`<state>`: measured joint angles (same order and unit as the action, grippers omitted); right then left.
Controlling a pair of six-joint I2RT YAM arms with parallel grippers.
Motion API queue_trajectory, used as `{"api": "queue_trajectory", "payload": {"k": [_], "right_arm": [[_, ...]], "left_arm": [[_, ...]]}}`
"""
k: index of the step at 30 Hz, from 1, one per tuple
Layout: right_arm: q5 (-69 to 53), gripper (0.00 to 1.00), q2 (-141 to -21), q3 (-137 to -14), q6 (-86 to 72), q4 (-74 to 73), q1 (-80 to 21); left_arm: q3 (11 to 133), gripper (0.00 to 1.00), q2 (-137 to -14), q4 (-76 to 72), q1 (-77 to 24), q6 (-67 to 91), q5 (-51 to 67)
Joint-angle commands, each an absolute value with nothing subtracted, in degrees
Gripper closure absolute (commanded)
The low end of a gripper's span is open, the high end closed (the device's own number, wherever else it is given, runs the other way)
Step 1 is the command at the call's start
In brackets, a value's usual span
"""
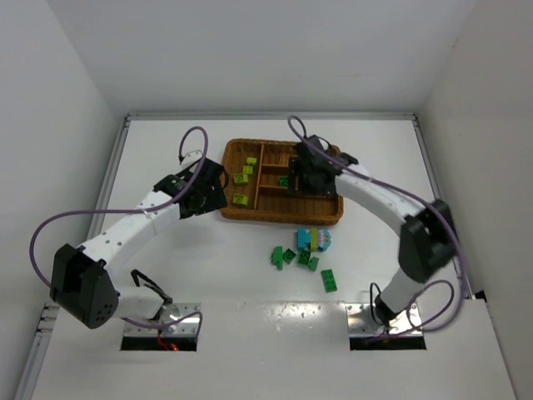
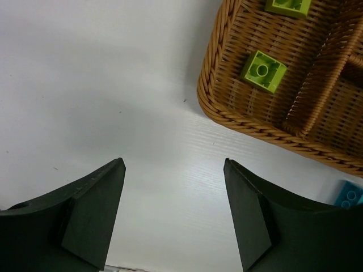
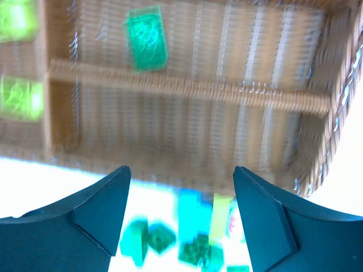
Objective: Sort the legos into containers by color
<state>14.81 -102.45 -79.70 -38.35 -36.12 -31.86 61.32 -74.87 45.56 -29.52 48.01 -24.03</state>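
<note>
The white worktop (image 1: 166,150) carries one rectangular brown woven wicker tray (image 1: 281,218), and both arms reach toward it from the near edge. The left pincer (image 2: 173,170) hangs just outside the tray's left corner over bare worktop, its jaws wide apart with nothing between them. The right pincer (image 3: 180,173) hovers over the narrow compartments on the tray's right side, also spread open and empty, though its own camera view is blurred. Four lime-yellow studded bricks (image 1: 244,177) lie in the wide left section, and one dark green brick (image 3: 146,38) lies in a narrow compartment below the right pincer. The unsorted pile sits on the worktop just in front of the tray: several dark green bricks (image 1: 290,256) lie close together, a further one (image 1: 329,280) lies a little nearer the arms, and cyan-blue bricks (image 1: 304,237) touch a lime-yellow one (image 1: 317,237). I judge the sorting is under way with neither arm carrying anything, so a fresh pick comes next. That calls for a pincer to drop onto the crowded pile, close on a single brick without nudging its neighbours, then lift it over the rim to the matching compartment.
</note>
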Motion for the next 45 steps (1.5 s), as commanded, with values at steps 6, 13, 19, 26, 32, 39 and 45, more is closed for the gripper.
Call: {"api": "queue_trajectory", "payload": {"k": [6,13,19,26,32,39,45], "right_arm": [[12.4,0.24,-81.6,-57.0,-43.4,-35.1,-46.0],[18.2,0.23,-74.6,-44.5,-53.1,-39.5,-52.2],[17.0,0.23,-68.2,-32.4,-58.3,-39.6,-51.6],[15.8,0.23,-69.6,-31.2,-58.9,-38.0,-51.1],[13.5,0.27,-71.9,-31.2,-57.1,-35.5,-49.4],[12.1,0.36,-75.8,-30.7,-57.1,-32.6,-49.9],[10.2,0.44,-77.8,-29.3,-57.1,-29.9,-49.9]], "left_arm": [[61.9,0.23,-73.1,44.9,-29.0,47.1,-25.3],[61.9,0.23,-72.6,44.9,-29.0,47.1,-24.8],[61.3,0.23,-72.6,44.9,-29.5,47.1,-24.3],[61.9,0.23,-73.7,44.9,-30.7,47.6,-24.3],[62.9,0.23,-74.3,44.9,-31.2,47.6,-24.3],[62.9,0.23,-74.3,44.9,-31.2,47.6,-24.3],[62.9,0.23,-74.3,44.9,-31.2,47.6,-24.3]]}}
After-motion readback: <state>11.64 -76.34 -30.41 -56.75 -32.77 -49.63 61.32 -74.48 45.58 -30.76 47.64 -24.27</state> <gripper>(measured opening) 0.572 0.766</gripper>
